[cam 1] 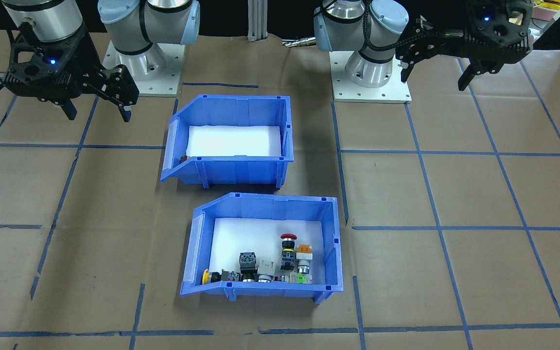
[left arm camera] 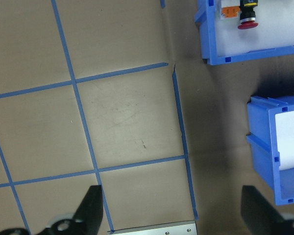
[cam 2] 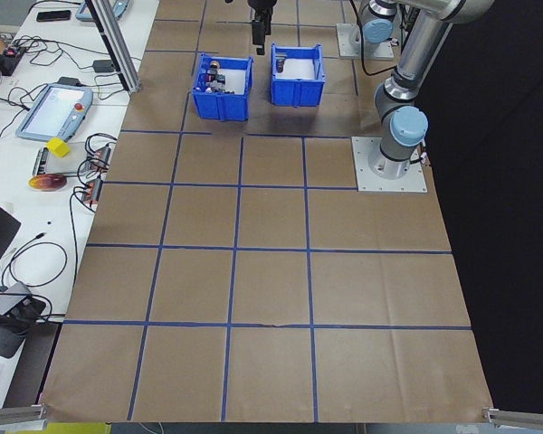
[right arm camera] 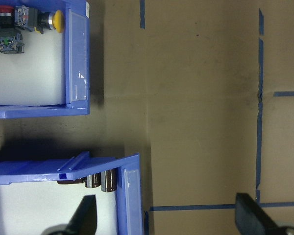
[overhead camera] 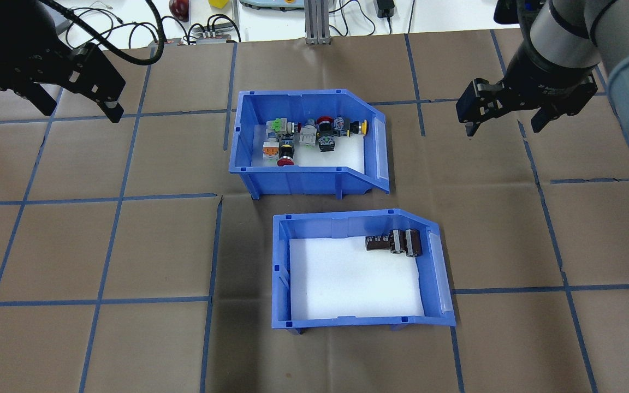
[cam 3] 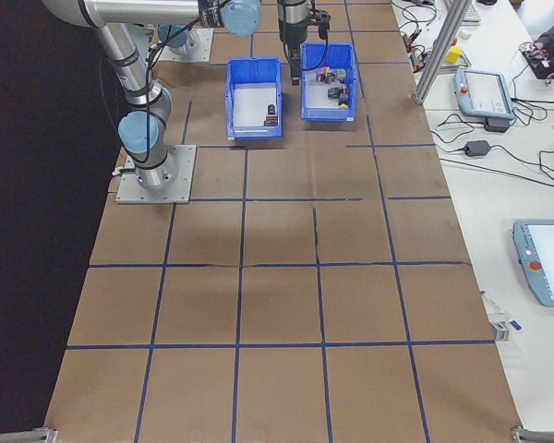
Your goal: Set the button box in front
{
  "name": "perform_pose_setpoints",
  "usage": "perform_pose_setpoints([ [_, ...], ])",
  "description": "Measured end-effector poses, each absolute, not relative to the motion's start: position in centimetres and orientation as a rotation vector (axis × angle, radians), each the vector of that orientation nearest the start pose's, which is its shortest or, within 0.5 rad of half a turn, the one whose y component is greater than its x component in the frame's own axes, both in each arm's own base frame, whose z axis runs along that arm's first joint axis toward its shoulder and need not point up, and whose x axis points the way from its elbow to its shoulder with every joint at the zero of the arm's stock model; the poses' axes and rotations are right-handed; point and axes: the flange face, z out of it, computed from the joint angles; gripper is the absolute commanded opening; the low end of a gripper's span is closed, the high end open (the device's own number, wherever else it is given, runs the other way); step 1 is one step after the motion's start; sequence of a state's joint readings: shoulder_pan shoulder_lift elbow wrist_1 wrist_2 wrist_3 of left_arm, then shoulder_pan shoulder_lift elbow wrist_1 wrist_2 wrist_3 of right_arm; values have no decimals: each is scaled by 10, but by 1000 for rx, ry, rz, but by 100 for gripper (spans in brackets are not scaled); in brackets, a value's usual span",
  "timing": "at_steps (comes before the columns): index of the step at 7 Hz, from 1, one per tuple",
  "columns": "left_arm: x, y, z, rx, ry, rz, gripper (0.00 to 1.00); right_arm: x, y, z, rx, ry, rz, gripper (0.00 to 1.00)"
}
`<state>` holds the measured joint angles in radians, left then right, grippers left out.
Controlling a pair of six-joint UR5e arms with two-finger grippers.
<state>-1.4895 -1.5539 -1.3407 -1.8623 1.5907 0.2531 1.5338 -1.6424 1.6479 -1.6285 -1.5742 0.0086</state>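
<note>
Switches in the button box (overhead camera: 249,147) sit too small for any lettering to be read. It is a blue bin with a white liner, holding a red mushroom button (overhead camera: 286,159) plus yellow, orange and green parts. It stands on the worktop (overhead camera: 129,240) on the far side from the robot, just beyond the second bin (overhead camera: 282,289) holding dark cylinders (overhead camera: 396,242). Left fingers (overhead camera: 79,106) and right fingers (overhead camera: 503,123) hang spread, pinching nothing.
</note>
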Motion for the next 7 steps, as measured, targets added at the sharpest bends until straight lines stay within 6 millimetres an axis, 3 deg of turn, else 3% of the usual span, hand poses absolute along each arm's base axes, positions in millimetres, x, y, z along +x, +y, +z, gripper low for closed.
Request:
perform_pose_setpoints([
  [2,-93,-477,579,269,3117,75,99,117,-474,483,173,3125,2,100],
  [7,-93,-477,578,267,3117,77,99,117,-473,480,195,3124,39,100],
])
